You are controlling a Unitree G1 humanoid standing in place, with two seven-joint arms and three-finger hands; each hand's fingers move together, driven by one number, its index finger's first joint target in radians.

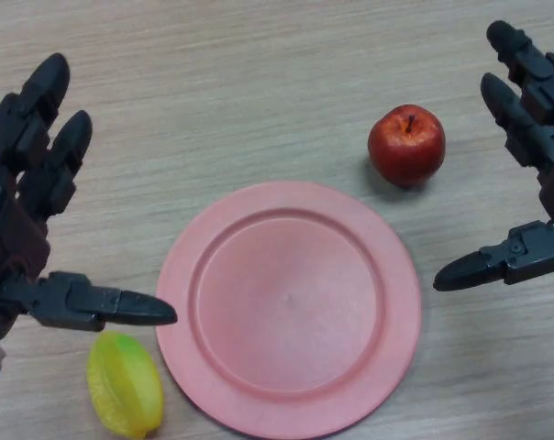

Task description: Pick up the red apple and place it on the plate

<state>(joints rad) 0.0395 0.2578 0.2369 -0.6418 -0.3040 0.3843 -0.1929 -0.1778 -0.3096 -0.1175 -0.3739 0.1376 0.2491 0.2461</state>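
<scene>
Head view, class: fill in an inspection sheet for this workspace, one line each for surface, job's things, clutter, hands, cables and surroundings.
Surface: wooden table, light grain.
Job's things: red apple upright on the table, beyond the pink plate, apart from it; plate holds nothing.
Clutter: yellow-green starfruit left of the plate.
Hands: left hand open, right hand open, neither touching anything.
Cables: nothing seen.
Surroundings: nothing seen.

Light over my table (pixel 259 82) is even and fairly bright, soft, coming from above. I note a small highlight on top of the apple (pixel 406 145), up and right of the plate (pixel 286 403), and a short soft shadow toward the plate. Plate is matte, no hard glare.
</scene>
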